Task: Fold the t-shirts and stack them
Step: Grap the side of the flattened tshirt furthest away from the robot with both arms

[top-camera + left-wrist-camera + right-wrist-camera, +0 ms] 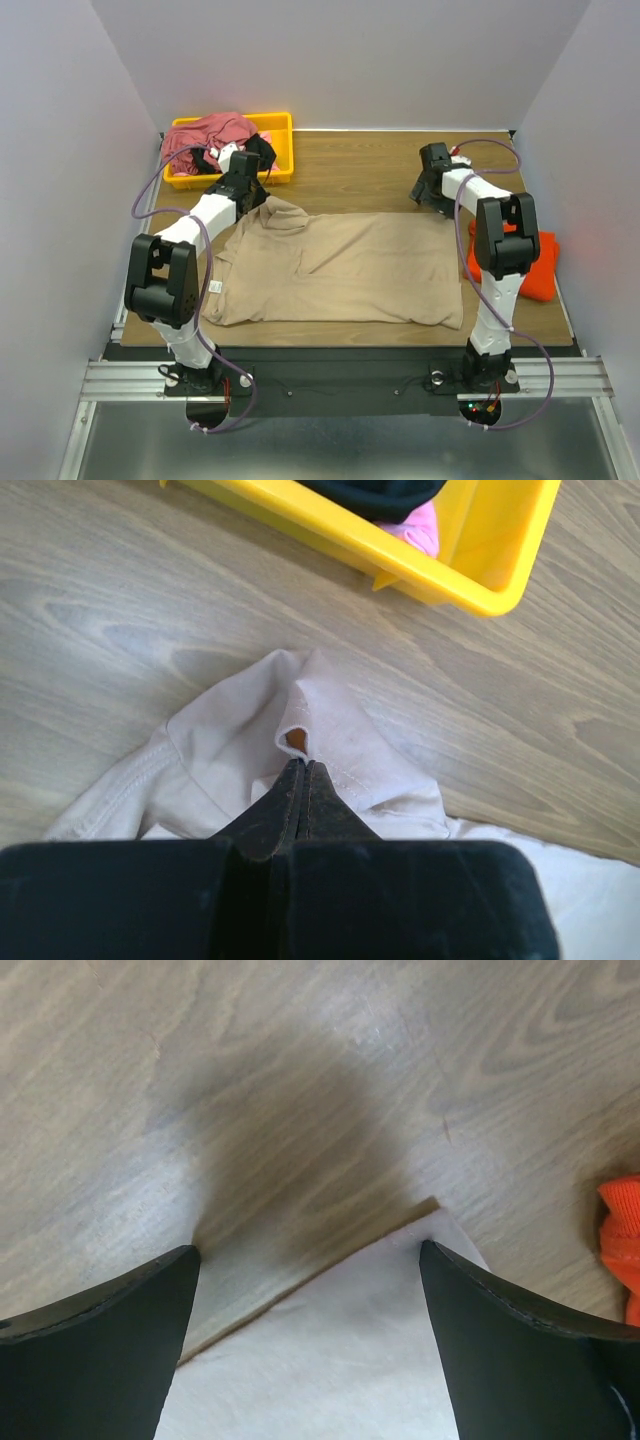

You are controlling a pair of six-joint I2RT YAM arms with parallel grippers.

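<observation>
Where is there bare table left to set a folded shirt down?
Bare table runs along the far side, between the yellow bin and the open right claw, beyond the tan t-shirt. The far-left corner is crowded: bin, left claw pinching the tan collar. The orange t-shirt sits at the right edge.

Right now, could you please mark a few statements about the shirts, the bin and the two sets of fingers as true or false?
1. The left fingers are closed on a fold of the tan t-shirt. True.
2. The right fingers are gripping the orange-red t-shirt. False: they stand wide open over a corner of the tan t-shirt, holding nothing.
3. The yellow bin is empty. False: it holds rose-red cloth and black cloth.
4. The orange-red t-shirt lies to the right of the tan t-shirt. True.
</observation>
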